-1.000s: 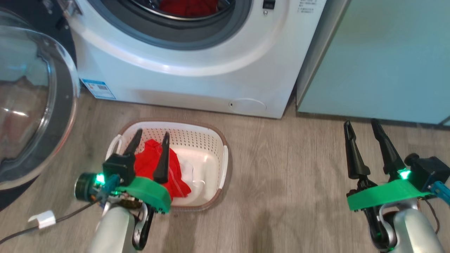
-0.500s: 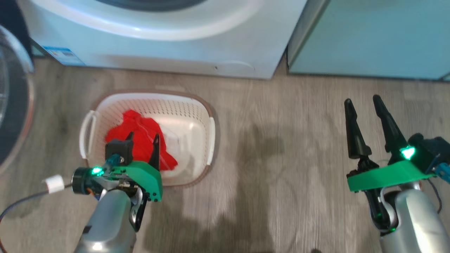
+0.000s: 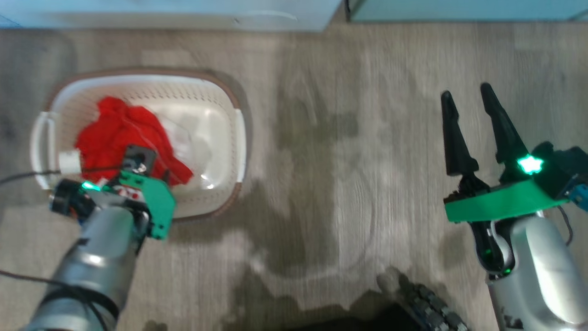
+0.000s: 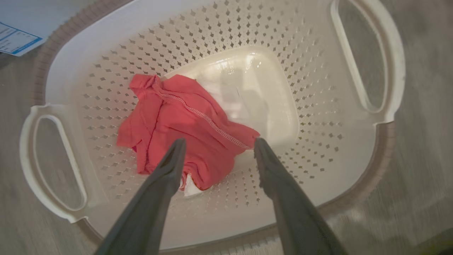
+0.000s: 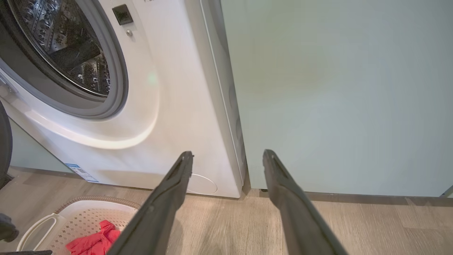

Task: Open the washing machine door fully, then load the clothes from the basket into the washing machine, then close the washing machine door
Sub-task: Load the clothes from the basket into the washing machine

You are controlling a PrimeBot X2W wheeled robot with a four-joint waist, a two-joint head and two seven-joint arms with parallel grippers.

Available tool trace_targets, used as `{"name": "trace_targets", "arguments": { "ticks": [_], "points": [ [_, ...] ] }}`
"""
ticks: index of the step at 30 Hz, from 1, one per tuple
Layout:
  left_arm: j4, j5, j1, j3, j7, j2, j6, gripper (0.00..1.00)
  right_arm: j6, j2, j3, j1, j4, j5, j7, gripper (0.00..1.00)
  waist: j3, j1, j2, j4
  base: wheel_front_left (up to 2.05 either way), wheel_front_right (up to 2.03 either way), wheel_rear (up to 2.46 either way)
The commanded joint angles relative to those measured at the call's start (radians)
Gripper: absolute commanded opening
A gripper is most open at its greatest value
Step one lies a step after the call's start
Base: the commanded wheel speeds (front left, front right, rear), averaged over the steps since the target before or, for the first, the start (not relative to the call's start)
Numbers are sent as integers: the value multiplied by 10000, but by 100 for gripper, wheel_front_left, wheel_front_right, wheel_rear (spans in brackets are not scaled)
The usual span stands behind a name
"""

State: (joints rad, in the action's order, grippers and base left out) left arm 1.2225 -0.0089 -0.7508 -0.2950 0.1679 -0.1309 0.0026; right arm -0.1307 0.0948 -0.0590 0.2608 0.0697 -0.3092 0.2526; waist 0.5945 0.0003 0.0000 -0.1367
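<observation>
**Both pincers empty, the clothes lying in the basket under my left one**

My left pincer (image 4: 218, 141) is spread wide and holds nothing. Its tips hang over the clothes (image 4: 177, 124), which lie crumpled on the bottom of the basket (image 4: 354, 148), toward the end with the nearer handle. The perforated walls rise all round the fabric, and nothing lies on top of it. My right pincer (image 3: 465, 92) is just as wide and just as empty, out over bare wooden floor (image 3: 321, 138), well apart from the basket.

The basket stands on the floor before the washing machine (image 5: 170, 106), whose opening shows the steel drum (image 5: 67, 46) inside its grey seal. A pale teal cabinet (image 5: 336, 88) stands hard against the machine's side. A blue label (image 5: 79, 171) and a round cap (image 5: 201, 184) sit low on the white front. A dark cable with a white clip (image 3: 69, 162) crosses the basket's rim beside my left wrist.

From the head, my own wrist covers the left fingers, and the picture is smeared. I cannot tell whether those tips touch the fabric. A small white piece (image 4: 191, 189) shows at the garment's edge, half behind one finger. The upper part of the drum is cut off.
</observation>
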Motion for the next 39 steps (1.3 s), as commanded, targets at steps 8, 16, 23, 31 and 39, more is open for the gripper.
{"name": "trace_targets", "arguments": {
  "ticks": [8,16,23,31,39],
  "points": [
    [499,489,-1093,-361,-1078,-1204,-218,100,0,-213,-344,325,-497,-242,92,100,1714,-3,0,-825,0,0,0],
    [605,1305,-1762,-1277,-1751,-1837,-389,100,0,-293,-558,572,-572,-296,92,100,2546,-3,0,-1015,0,0,0],
    [647,1465,-2362,-1595,-2386,-2239,-633,100,0,-379,-819,827,-596,-678,92,100,3301,-3,0,-1266,0,0,0],
    [667,1529,-2803,-1869,-2868,-2640,-838,100,0,-423,-805,1086,-666,-1078,92,100,4103,-3,0,-1487,0,0,0],
    [674,1588,-3197,-2150,-3091,-2564,-802,100,0,-439,-897,1275,-796,-1291,92,100,4584,-3,0,-1409,0,0,0]
  ]
}}
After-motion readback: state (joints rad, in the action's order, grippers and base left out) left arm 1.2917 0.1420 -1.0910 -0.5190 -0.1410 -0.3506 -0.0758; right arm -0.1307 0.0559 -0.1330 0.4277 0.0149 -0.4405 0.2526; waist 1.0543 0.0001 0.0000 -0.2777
